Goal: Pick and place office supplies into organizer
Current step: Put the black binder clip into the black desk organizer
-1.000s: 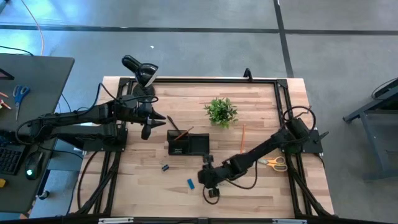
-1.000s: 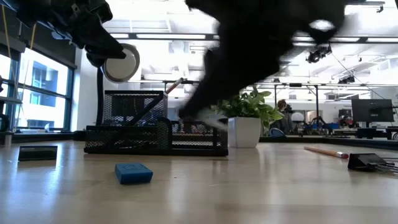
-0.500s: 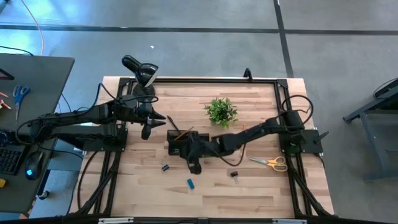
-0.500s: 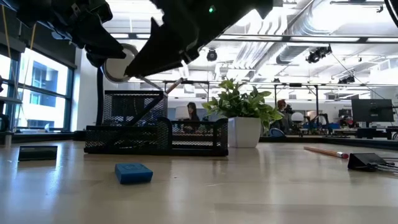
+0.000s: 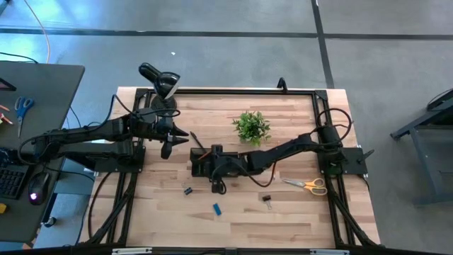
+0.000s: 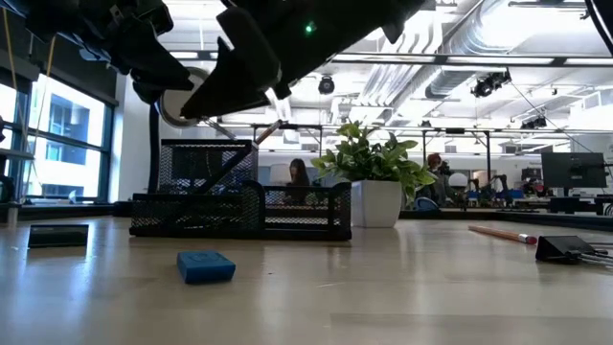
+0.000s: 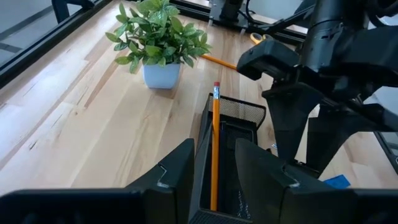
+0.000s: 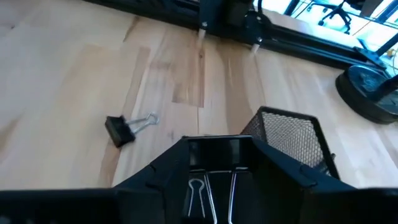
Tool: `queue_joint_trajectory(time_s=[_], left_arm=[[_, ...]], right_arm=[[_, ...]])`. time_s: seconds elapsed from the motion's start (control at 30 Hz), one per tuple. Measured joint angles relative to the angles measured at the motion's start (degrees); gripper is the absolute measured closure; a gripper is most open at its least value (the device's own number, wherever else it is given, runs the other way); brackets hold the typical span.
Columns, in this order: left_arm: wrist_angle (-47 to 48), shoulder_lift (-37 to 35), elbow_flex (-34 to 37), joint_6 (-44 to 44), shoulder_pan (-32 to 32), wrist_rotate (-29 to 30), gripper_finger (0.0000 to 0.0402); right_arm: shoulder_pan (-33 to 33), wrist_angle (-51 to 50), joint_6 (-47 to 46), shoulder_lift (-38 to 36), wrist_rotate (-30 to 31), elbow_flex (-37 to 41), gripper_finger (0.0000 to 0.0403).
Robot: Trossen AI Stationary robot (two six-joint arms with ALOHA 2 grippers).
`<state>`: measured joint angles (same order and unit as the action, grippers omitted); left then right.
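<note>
The right gripper (image 5: 214, 185), clamping a binder clip (image 8: 214, 190), is reaching the organizer (image 5: 212, 164) mid-frame; releasing comes next. The left gripper (image 5: 172, 139), fingers apart, is waiting upper left.

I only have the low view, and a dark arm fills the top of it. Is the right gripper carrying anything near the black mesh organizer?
Observer: Yes. The right gripper is shut on a black binder clip with wire handles.
Operator: Where is it over the tray?
Observer: Seen from above, it is over the front edge of the black mesh organizer.
Operator: And the left gripper?
Observer: The left gripper hovers open and empty, left of the organizer in the high view.
</note>
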<state>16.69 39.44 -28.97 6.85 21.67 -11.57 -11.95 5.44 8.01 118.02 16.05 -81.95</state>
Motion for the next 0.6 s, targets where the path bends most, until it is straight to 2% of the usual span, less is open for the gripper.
queue_joint_trajectory(time_s=[0.33,0.6], left_arm=[[0.1,0.0,0.0,0.0,0.0,0.0,0.0295],[0.1,0.0,0.0,0.0,0.0,0.0,0.0296]], right_arm=[[0.5,1.5,0.0,0.0,0.0,0.0,0.0249],[0.5,1.8,-0.2,0.0,0.0,0.0,0.0221]])
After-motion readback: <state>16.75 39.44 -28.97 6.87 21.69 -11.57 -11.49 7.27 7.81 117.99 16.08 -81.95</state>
